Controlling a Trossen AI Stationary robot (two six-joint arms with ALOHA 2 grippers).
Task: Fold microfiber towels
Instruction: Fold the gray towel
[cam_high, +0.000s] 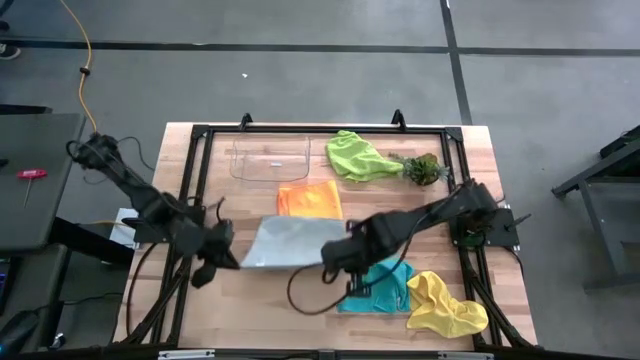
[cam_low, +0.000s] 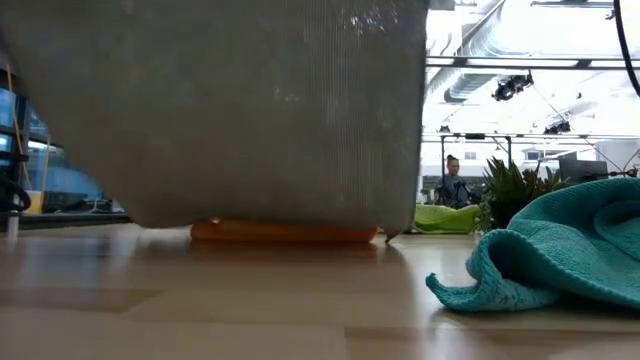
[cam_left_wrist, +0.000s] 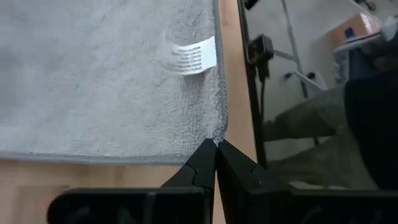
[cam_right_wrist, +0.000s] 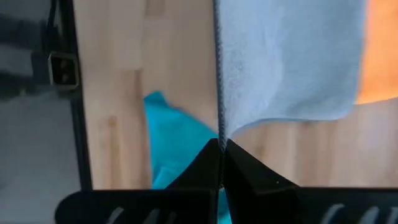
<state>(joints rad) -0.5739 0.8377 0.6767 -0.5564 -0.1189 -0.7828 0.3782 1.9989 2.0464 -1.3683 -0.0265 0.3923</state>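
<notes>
1. Five microfiber towels: grey towel (cam_high: 285, 243) mid-worktop, orange towel (cam_high: 309, 200) behind it, lime green towel (cam_high: 356, 157), teal towel (cam_high: 382, 286), yellow towel (cam_high: 446, 305).
2. Left tool (cam_left_wrist: 216, 148) and right tool (cam_right_wrist: 221, 144) each pinch a grey towel corner.
3. One clear tray (cam_high: 270, 160) and one plant sprig (cam_high: 424, 167) flank the lime green towel.

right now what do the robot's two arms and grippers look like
Both arms are dark, near-black jointed links with black cables looping beside them. The left gripper and right gripper each end in two matte black fingers tapering to a wedge tip, mounted on a black crossbar. Pale slanted markings show on the right crossbar.
</notes>
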